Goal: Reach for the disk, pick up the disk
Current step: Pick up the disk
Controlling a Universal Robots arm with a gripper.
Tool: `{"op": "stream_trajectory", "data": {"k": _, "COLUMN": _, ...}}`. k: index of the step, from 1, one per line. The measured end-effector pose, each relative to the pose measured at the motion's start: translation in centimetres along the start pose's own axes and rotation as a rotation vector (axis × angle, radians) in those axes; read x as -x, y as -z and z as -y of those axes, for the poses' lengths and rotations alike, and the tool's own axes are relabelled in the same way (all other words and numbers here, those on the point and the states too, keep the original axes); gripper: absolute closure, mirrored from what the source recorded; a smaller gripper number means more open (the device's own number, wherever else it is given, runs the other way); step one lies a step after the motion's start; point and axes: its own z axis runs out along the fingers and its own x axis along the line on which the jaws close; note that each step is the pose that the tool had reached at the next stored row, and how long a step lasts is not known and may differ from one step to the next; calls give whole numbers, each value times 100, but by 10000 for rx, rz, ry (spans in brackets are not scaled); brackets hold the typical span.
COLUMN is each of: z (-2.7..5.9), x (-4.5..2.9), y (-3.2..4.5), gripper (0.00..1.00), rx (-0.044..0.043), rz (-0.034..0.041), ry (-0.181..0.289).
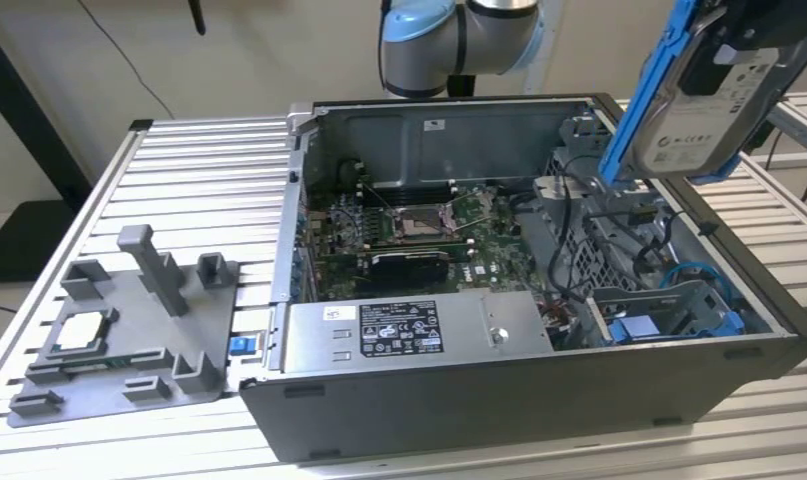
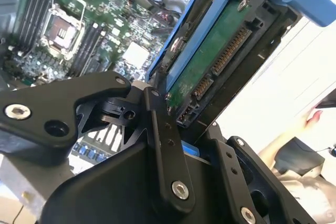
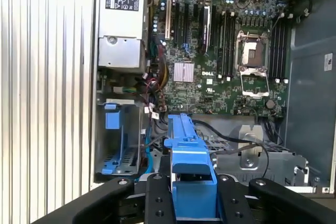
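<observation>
The black gripper [image 1: 739, 55] is clamped on the flat silver-grey metal disk with its white label and bright blue plastic frame [image 1: 683, 110], holding it tilted in the air. In both wrist views the blue-framed disk sits between the black fingers [image 3: 157, 203], its green circuit board side showing in the second wrist view. Below the gripper lies the open grey metal computer case [image 1: 510, 400] with its green motherboard [image 3: 220, 61]. Well apart from the gripper, a grey plastic slotted stand [image 1: 136, 330] rests on the ribbed aluminium table [image 1: 203, 170].
</observation>
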Motion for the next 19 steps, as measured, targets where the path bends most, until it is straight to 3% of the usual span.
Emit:
{"op": "stream_trajectory", "data": {"k": 11, "z": -25, "x": -475, "y": -30, "gripper": 100, "rx": 0, "rz": -3, "ry": -6}}
{"op": "stream_trajectory", "data": {"k": 15, "z": -48, "x": -585, "y": -54, "gripper": 100, "rx": -1, "rz": -12, "ry": -6}}
{"op": "stream_trajectory", "data": {"k": 19, "z": -63, "x": -625, "y": -69, "gripper": 100, "rx": -1, "rz": -17, "ry": -7}}
